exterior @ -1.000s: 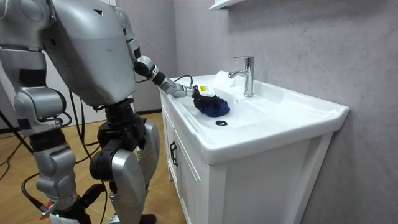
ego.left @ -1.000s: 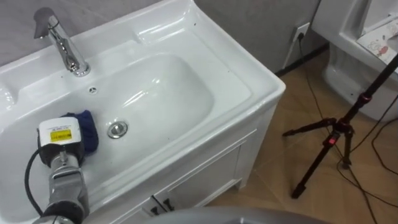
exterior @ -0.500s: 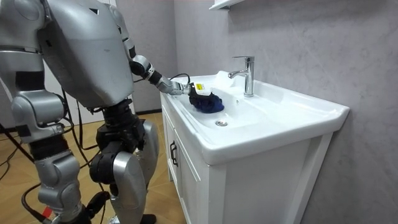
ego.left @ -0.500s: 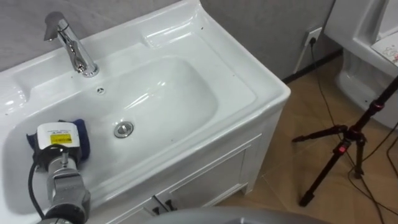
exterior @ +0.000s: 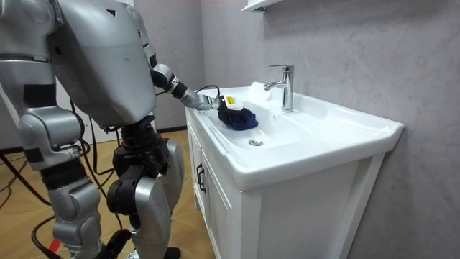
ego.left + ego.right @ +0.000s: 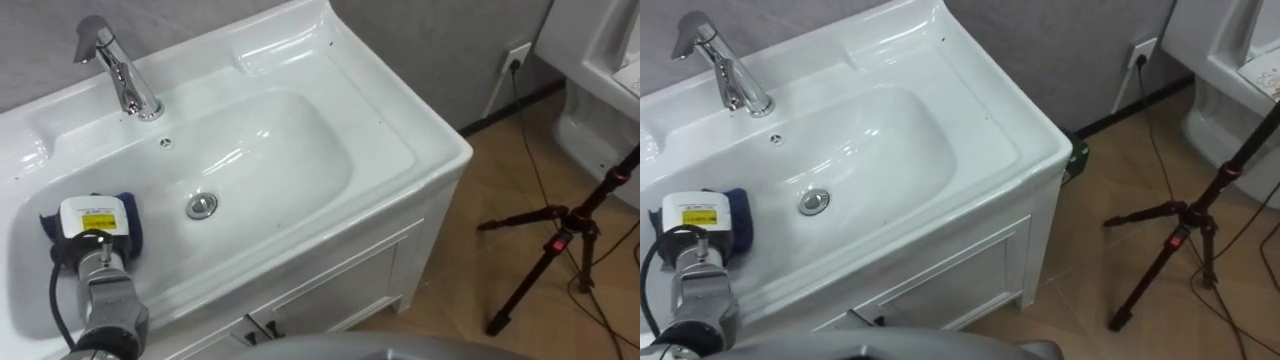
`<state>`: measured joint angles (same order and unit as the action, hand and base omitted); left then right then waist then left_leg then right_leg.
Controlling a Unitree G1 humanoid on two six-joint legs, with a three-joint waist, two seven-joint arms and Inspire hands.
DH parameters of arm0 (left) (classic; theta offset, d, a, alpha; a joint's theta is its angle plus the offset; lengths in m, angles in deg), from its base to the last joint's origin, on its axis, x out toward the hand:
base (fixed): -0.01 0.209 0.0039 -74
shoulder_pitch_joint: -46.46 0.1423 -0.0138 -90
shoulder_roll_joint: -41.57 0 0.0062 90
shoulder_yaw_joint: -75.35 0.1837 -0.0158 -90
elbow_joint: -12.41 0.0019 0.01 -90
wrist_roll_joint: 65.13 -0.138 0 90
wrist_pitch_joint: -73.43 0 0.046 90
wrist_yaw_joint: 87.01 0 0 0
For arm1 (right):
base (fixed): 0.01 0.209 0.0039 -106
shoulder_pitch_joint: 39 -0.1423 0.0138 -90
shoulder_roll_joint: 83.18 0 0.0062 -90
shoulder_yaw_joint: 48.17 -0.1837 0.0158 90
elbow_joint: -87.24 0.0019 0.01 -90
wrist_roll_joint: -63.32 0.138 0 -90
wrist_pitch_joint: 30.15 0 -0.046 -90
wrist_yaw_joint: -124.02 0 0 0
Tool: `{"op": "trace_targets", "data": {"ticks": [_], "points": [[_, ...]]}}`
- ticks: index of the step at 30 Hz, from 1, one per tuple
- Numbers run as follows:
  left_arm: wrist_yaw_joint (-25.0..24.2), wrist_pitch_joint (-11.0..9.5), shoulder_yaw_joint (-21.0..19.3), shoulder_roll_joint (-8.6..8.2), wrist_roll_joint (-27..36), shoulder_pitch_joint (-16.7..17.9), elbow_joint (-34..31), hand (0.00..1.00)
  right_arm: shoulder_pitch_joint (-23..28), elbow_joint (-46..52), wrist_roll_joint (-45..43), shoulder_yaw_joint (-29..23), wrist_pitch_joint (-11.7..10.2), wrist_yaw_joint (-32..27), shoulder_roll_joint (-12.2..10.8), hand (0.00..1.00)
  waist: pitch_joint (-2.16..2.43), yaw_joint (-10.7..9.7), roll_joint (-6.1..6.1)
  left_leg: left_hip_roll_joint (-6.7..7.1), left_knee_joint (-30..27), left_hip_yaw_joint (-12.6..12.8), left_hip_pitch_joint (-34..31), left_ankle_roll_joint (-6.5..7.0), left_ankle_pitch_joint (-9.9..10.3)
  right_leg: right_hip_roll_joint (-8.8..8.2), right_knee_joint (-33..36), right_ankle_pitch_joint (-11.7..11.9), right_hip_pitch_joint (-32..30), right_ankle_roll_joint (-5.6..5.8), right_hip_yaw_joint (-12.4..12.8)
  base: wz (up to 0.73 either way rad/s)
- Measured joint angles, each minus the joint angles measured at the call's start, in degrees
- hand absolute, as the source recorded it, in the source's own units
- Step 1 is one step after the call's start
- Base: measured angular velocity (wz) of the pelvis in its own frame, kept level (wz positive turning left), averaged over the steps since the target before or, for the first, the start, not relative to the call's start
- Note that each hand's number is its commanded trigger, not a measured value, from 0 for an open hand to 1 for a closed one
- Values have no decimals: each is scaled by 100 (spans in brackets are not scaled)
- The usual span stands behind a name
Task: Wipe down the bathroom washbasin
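Left robot hand (image 6: 92,222) on dark blue cloth (image 6: 134,226) in white ceramic basin (image 6: 285,150).
You cannot tell its grip; the fingers are hidden.

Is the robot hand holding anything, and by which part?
Cannot tell: the left robot hand sits on the blue cloth in the basin, hold hidden.

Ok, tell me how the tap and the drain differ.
The tap stands upright on the back ledge of the basin; the drain lies flush in the bottom of the bowl. The tap is a tall column with a bent spout; the drain is a small flat disc. The drain lies nearer the blue cloth than the tap does. Both are shiny metal.
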<state>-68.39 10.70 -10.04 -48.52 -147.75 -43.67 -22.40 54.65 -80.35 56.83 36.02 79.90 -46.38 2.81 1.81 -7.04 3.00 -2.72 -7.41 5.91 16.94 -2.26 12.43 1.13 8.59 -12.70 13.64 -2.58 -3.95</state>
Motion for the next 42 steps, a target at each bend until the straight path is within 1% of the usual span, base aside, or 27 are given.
{"op": "trace_targets", "data": {"ticks": [4, 5, 7, 9, 10, 11, 12, 13, 15, 16, 18, 19, 20, 21, 24, 26, 28, 30, 31, 33, 36, 37, 38, 39, 40, 41, 42], "points": [[164, -55, -62, -74, 333, 1, -95, 100, 14, 1, 21, -5, -67, -110, 19, 0, -5, 91, 34, -2, 2, -57, 0, 0, 0, 1, -9, -13, 18, -8, -21, 3], [241, -103, -191, -139, 470, 0, -144, 100, 16, 9, 29, -3, -103, -154, 19, 0, -8, 114, 45, -2, 3, -70, 0, 0, 0, -2, -9, -14, 26, -7, -57, 15], [384, -235, -256, -167, 751, 0, -183, 100, 17, 9, 39, 11, -151, -211, 34, 0, -19, 133, 68, -2, 7, -128, -11, 0, 0, -3, -6, -14, 35, -6, -100, 13], [520, -444, -338, -177, 1103, 1, -229, 100, 25, 1, 39, 64, -246, -264, 55, 0, -34, 158, 91, -4, 5, -137, -27, 0, 0, 0, -2, -15, 31, -6, -124, 8], [555, -511, -384, -179, 1163, 1, -229, 100, 31, 0, 39, 71, -292, -266, 62, 0, -39, 158, 99, -4, 4, -141, -31, 0, 0, -1, -1, -15, 32, -6, -132, 6], [617, -643, -447, -179, 1343, 0, -232, 100, 35, 1, 39, 101, -368, -270, 79, 0, -49, 157, 113, -4, 5, -143, -49, 0, 0, -3, -1, -15, 32, -6, -141, 5], [667, -756, -496, -174, 1527, -2, -263, 100, 35, 3, 39, 125, -426, -280, 85, 0, -52, 154, 116, -4, 4, -149, -86, 0, 0, -5, -4, -15, 18, -5, -152, 6], [682, -812, -537, -179, 1621, -1, -300, 100, 37, 3, 40, 126, -446, -285, 84, 0, -53, 151, 116, -4, 4, -144, -108, 0, 0, -5, -5, -15, 3, -5, -163, 10], [720, -1060, -677, -178, 2003, 23, -464, 100, 37, 24, 120, 124, -537, -322, 91, 0, -58, 150, 114, -3, 9, -148, -198, 0, 1, -14, -1, -15, -76, -5, -195, 10], [723, -1116, -691, -173, 2098, 27, -514, 100, 37, 28, 203, 129, -550, -324, 100, 0, -59, 149, 112, -2, 2, -154, -235, 0, 1, -19, 0, -15, -101, -5, -215, 14], [716, -1326, -697, -171, 2429, 1, -757, 100, 34, 28, 439, 135, -615, -365, 137, 0, -95, 144, 101, 18, -9, -211, -370, 1, 0, -86, 9, -14, -188, 2, -320, 29], [705, -1454, -739, -183, 2559, -6, -865, 100, 34, 17, 531, 132, -712, -411, 139, 0, -106, 136, 94, 31, -11, -245, -427, 1, 0, -95, 5, -20, -217, 16, -376, 29], [703, -1525, -789, -194, 2630, -6, -922, 100, 34, 16, 631, 132, -777, -433, 142, 0, -108, 134, 91, 37, -9, -271, -454, 1, 0, -94, 7, -21, -240, 21, -404, 24], [702, -1630, -843, -195, 2833, 1, -1072, 100, 31, 9, 848, 127, -919, -463, 146, 0, -116, 121, 88, 42, -7, -295, -506, 1, 0, -90, 4, -21, -274, 29, -419, 13], [710, -1826, -890, -197, 3196, 58, -1234, 100, 30, -2, 1423, 127, -1205, -440, 133, 0, -147, 113, 76, 49, -7, -331, -545, 1, 0, -88, -1, -18, -282, 35, -478, 11], [688, -1918, -890, -205, 3370, 129, -1455, 100, 31, 1, 1711, 127, -1315, -421, 99, 0, -151, 106, 57, 50, -14, -366, -619, 1, 0, -92, 3, -18, -334, 35, -575, 17], [623, -1928, -889, -230, 3384, 221, -1908, 100, 33, 71, 1892, 129, -1400, -374, 42, 0, -196, 105, 17, 49, -24, -409, -725, 1, 0, -92, 4, -17, -397, 35, -608, 26], [598, -2053, -888, -281, 3377, 255, -2356, 100, 20, 164, 2188, 147, -1493, -298, -34, 0, -240, 126, -64, 41, -26, -462, -838, 1, 0, -93, 1, -17, -464, 35, -698, 26], [596, -2070, -888, -307, 3373, 255, -2415, 100, 5, 165, 2273, 169, -1539, -279, -44, 0, -246, 134, -78, 41, -26, -464, -852, 1, 0, -92, 1, -17, -467, 35, -717, 23], [573, -2148, -887, -453, 3375, 260, -2529, 100, -33, 179, 2530, 242, -1695, -167, -80, 0, -227, 149, -106, 47, -29, -462, -872, 1, 0, -90, 1, -14, -469, 39, -722, 13], [555, -2230, -879, -588, 3365, 260, -2657, 100, -39, 200, 2769, 358, -1817, -35, -125, 0, -213, 216, -106, 54, -28, -466, -865, 1, 0, -95, 2, -8, -461, 41, -707, 5], [554, -2238, -864, -595, 3361, 260, -2697, 100, -30, 201, 2812, 388, -1824, -8, -121, 0, -210, 232, -103, 54, -27, -479, -855, 1, 0, -95, 6, -6, -459, 42, -694, 8], [554, -2249, -839, -595, 3360, 260, -2786, 100, -12, 202, 2891, 468, -1860, 13, -113, 0, -199, 259, -96, 44, -13, -557, -821, 4, -2, -91, 38, -6, -465, 42, -669, 0], [554, -2249, -810, -595, 3361, 260, -2864, 100, 19, 203, 2926, 489, -1927, 42, -104, 0, -200, 283, -61, 1, 24, -742, -745, 21, -17, -80, 196, -8, -548, 42, -658, 0], [555, -2250, -792, -595, 3361, 261, -2881, 100, 51, 198, 2953, 499, -1967, 49, -94, 0, -193, 298, -17, -82, 42, -898, -709, 24, -22, -58, 397, -17, -639, 47, -672, -17], [557, -2254, -801, -576, 3367, 261, -2911, 100, 88, 196, 2983, 513, -2044, 50, -99, 0, -210, 331, 107, -208, 57, -1321, -648, 25, -22, 69, 537, -124, -820, 23, -574, -48], [558, -2257, -922, -522, 3346, 258, -2988, 100, 16, 212, 2959, 558, -2079, 57, -142, 0, -195, 415, 32, -222, 35, -1427, -688, 3, -2, 120, -109, 216, -947, -109, -417, -45]]}}
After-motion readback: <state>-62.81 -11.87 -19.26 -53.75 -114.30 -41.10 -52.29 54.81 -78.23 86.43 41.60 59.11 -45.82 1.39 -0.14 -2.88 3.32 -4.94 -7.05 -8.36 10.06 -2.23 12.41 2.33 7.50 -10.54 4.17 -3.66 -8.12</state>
